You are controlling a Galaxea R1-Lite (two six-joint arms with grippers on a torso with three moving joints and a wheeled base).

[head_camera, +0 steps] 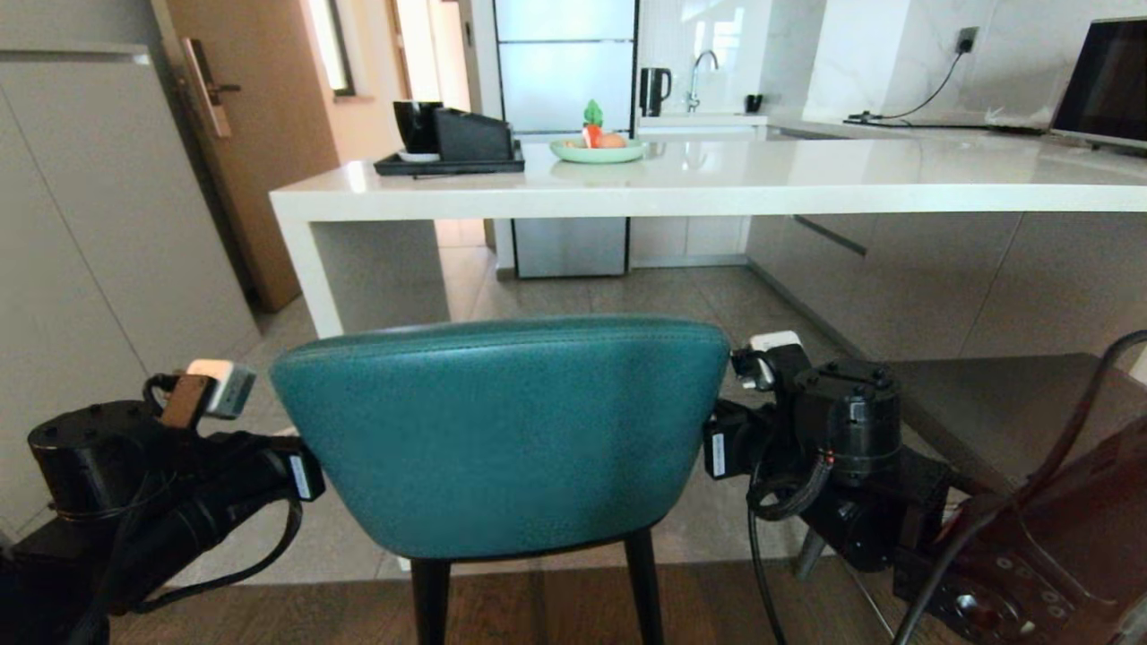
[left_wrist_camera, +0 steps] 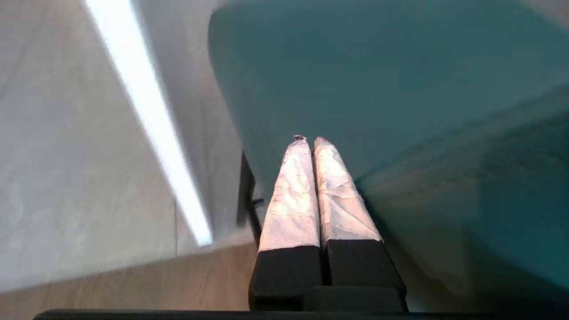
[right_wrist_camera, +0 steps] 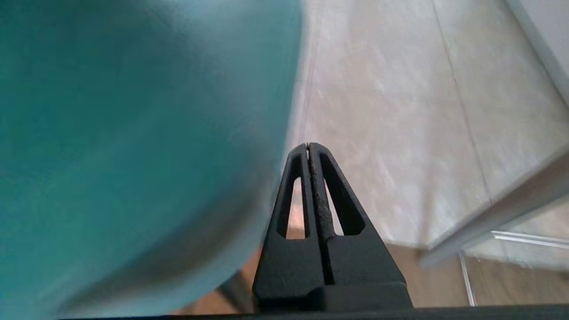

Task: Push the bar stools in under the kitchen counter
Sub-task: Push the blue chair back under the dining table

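Left end effector [left_wrist_camera: 310, 141] and right end effector [right_wrist_camera: 308, 146], both closed and empty, flank the teal stool [head_camera: 502, 430], bracing its backrest to push it squarely under the tabletop [head_camera: 717, 184].

No text, brand, number or sign can be read anywhere in these views. Small white labels [head_camera: 299, 476] sit on the robot's arms on either side of the teal stool back [head_camera: 502, 430], one to its left and one [head_camera: 716, 455] to its right, but their print is too small to make out.
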